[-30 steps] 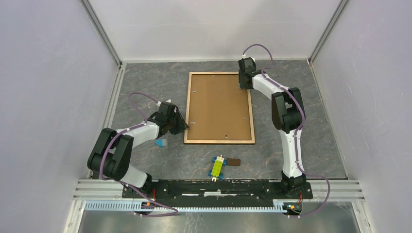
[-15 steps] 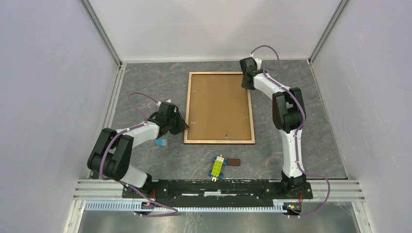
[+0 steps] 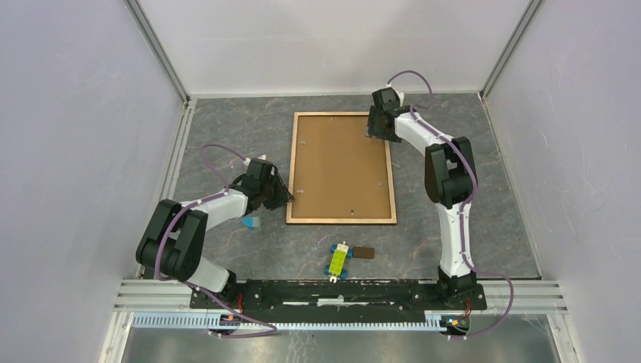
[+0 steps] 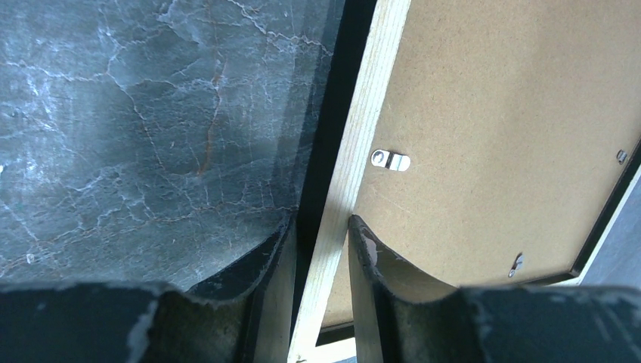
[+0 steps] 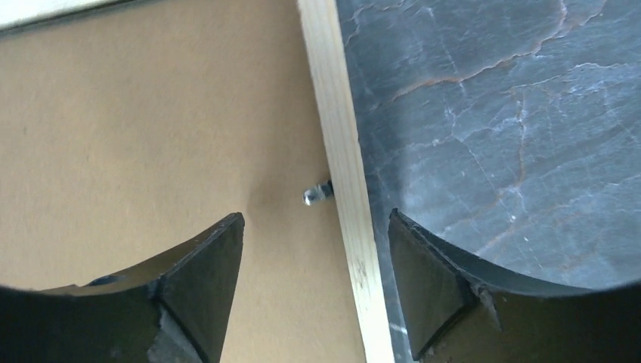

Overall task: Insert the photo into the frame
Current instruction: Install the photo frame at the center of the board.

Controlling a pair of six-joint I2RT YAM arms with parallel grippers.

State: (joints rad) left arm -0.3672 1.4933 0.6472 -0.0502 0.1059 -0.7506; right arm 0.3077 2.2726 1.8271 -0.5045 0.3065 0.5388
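The frame (image 3: 340, 220) lies back side up on the grey table, its light wood rails around a brown backing board (image 3: 340, 166). The photo is hidden. My left gripper (image 3: 286, 198) sits at the frame's left rail near the near corner. In the left wrist view its fingers (image 4: 321, 223) are shut on that rail (image 4: 370, 113), one on each side. My right gripper (image 3: 376, 134) hovers over the right rail near the far corner. It (image 5: 317, 215) stands open, straddling the rail (image 5: 332, 91), with a small metal tab (image 5: 317, 193) just ahead.
A yellow-green and blue toy car and a small brown piece (image 3: 364, 252) lie near the front edge. A small blue item (image 3: 250, 222) rests beside the left arm. A metal clip (image 4: 390, 159) sits on the backing board. Enclosure walls stand on three sides.
My right gripper has shifted slightly left over the frame's right rail and its jaws now stand wider apart. The left gripper and the frame have not moved.
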